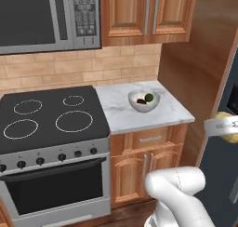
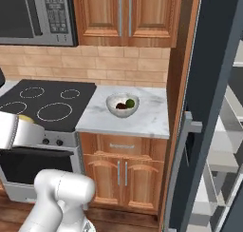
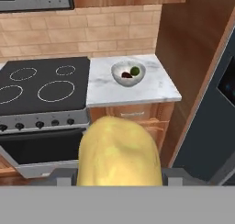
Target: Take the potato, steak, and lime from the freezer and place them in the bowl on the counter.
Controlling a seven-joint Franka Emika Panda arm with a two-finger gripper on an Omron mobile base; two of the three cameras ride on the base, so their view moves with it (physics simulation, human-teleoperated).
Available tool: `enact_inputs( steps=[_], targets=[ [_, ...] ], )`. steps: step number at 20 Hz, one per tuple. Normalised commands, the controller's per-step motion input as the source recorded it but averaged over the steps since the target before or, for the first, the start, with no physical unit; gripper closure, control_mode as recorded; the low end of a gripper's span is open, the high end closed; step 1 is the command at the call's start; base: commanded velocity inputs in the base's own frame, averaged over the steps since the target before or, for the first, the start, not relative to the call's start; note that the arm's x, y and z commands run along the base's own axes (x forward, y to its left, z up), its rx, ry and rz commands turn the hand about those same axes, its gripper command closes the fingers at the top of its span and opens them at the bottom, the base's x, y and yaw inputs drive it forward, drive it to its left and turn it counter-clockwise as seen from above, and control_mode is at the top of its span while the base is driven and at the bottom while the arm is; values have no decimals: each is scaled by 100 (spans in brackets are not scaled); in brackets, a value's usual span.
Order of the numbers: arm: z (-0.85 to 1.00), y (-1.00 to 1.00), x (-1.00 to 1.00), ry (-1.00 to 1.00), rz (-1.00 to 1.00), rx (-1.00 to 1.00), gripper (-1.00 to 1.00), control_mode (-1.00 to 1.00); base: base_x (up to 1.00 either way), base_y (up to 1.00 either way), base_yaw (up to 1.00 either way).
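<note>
- From the hand view I saw the potato (image 3: 118, 152) sitting right at the pincer (image 3: 119, 182), filling the lower middle of the frame, a yellow-tan lump with the finger mounts showing as grey blocks on either side of it
- The pincer was pinching the potato, its jaws held apart by the potato's width
- In the left base view the pincer (image 1: 226, 127) came in at the right edge as a pale grey block, with yellow of the potato (image 1: 224, 115) peeking out above and below it
- In the right base view the pincer (image 2: 12, 131) sat at the left edge, the potato (image 2: 23, 118) a yellow sliver on top of it
- Ahead of the pincer and lower down lay the counter (image 3: 151, 87), a white veined slab over reddish-brown cabinets
- The bowl (image 3: 128, 74) stood on that counter, well apart from the pincer, straight ahead and slightly right in the hand view
- Inside the bowl I saw the lime (image 3: 135, 71), a dark green ball, and the steak (image 3: 125, 75), a dark brown-red piece just beside it
- The black stovetop (image 3: 43, 85) lay ahead and to the left of the pincer, touching the counter's left edge
- The freezer (image 2: 209, 112) stood to the right of the pincer, its dark slate door open in the right base view, with light grey shelves behind it
- A microwave (image 1: 49, 16) hung above the stovetop, far ahead and up from the pincer
</note>
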Motion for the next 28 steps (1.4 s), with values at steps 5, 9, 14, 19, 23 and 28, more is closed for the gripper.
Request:
enact_inputs(
  steps=[5, 9, 14, 19, 23, 28],
  targets=[
    [0, 0, 0, 0, 0, 0, 100, 100, 62, 0, -7],
    [0, 0, 0, 0, 0, 0, 100, 100, 76, 0, 0],
    [0, 0, 0, 0, 0, 0, 100, 100, 67, -5, 2],
    [0, 0, 0, 0, 0, 0, 100, 100, 51, -14, 4],
    [0, 0, 0, 0, 0, 0, 100, 100, 51, -24, 5],
    [0, 0, 0, 0, 0, 0, 100, 100, 37, -32, 4]
  ],
)
